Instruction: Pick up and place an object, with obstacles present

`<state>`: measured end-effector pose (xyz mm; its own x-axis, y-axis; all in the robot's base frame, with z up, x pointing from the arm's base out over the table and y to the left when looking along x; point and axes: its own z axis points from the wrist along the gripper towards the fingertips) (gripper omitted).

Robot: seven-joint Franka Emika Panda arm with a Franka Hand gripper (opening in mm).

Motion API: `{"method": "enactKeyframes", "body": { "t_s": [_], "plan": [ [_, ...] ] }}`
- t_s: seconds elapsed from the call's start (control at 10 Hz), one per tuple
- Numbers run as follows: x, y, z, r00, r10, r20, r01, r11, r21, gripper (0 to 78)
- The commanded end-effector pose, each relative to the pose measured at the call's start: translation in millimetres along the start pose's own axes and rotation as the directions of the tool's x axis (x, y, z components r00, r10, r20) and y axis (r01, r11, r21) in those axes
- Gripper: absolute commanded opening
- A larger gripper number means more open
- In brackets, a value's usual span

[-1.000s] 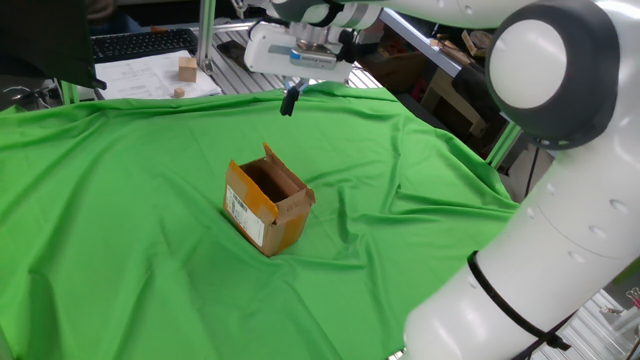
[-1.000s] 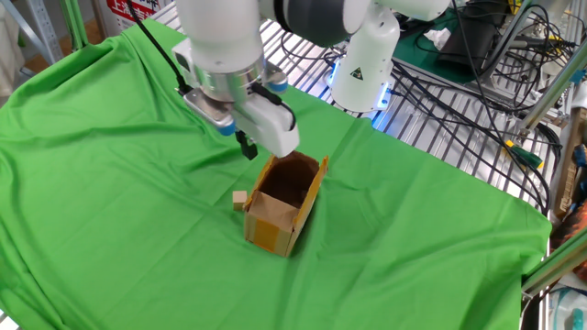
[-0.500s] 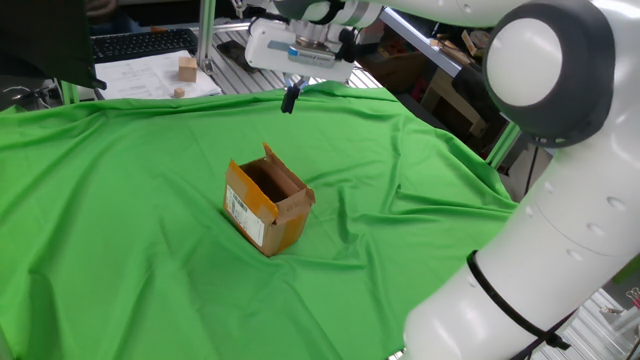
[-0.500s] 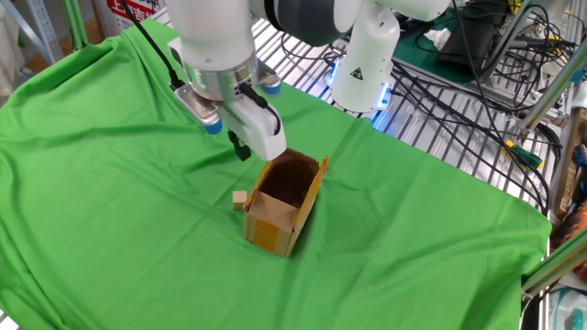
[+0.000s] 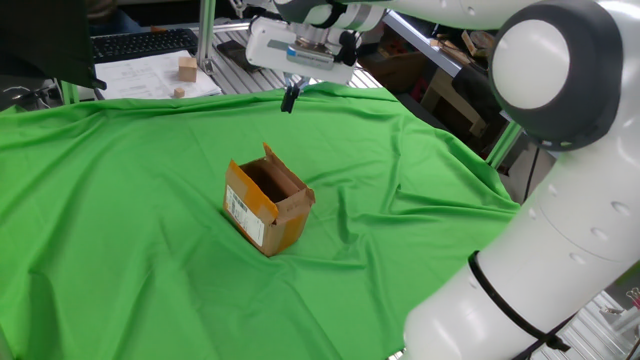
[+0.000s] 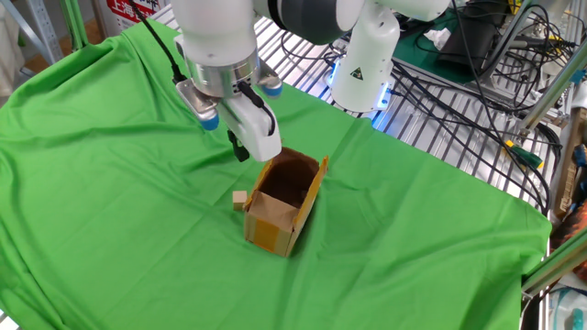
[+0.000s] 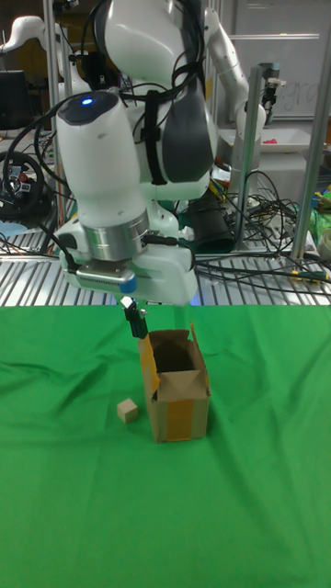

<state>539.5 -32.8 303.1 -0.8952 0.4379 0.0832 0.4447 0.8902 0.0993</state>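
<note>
The small light-tan wooden cube [image 6: 239,200] lies on the green cloth, close beside the cardboard box [image 6: 284,203]. It also shows left of the box [image 7: 176,386] as the cube [image 7: 128,411] in the tall fixed view. In one fixed view the box [image 5: 268,205] hides it. The box stands with its flaps upright and its white label on one side. My gripper [image 6: 240,151] hangs above the cloth just behind the box's far-left corner, higher than the cube. Its dark fingers [image 7: 137,323] are pressed together with nothing between them. The gripper [image 5: 290,100] points down.
A larger tan wooden block [image 5: 187,67] and a small piece [image 5: 178,92] rest on papers beyond the cloth, near a keyboard [image 5: 140,42]. The robot base [image 6: 362,64] and cables [image 6: 477,55] sit on a metal grid past the cloth's far edge.
The hand has turned about its wrist and shifted slightly left, away from the box's rim. The cube and the box have not moved.
</note>
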Motion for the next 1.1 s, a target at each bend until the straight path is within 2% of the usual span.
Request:
{"method": "enactKeyframes", "body": {
  "t_s": [0.1,0.4,0.6,0.8,0.9,1.1],
  "plan": [
    [-0.4,0.4,-1.5,0.99,0.131,0.045,-0.13,0.991,-0.023,0.0],
    [-0.4,0.4,-1.5,0.977,0.212,0.035,-0.211,0.977,-0.041,0.0],
    [-0.4,0.4,-1.5,0.972,0.233,0.025,-0.232,0.972,-0.042,0.0],
    [-0.4,0.4,-1.5,0.965,0.259,0.036,-0.257,0.966,-0.036,0.0],
    [-0.6,0.0,1.6,0.961,0.27,0.058,-0.269,0.963,-0.022,0.0],
    [-1.0,-4.5,13.8,0.954,0.291,0.076,-0.29,0.957,-0.016,0.0]
  ]
}}
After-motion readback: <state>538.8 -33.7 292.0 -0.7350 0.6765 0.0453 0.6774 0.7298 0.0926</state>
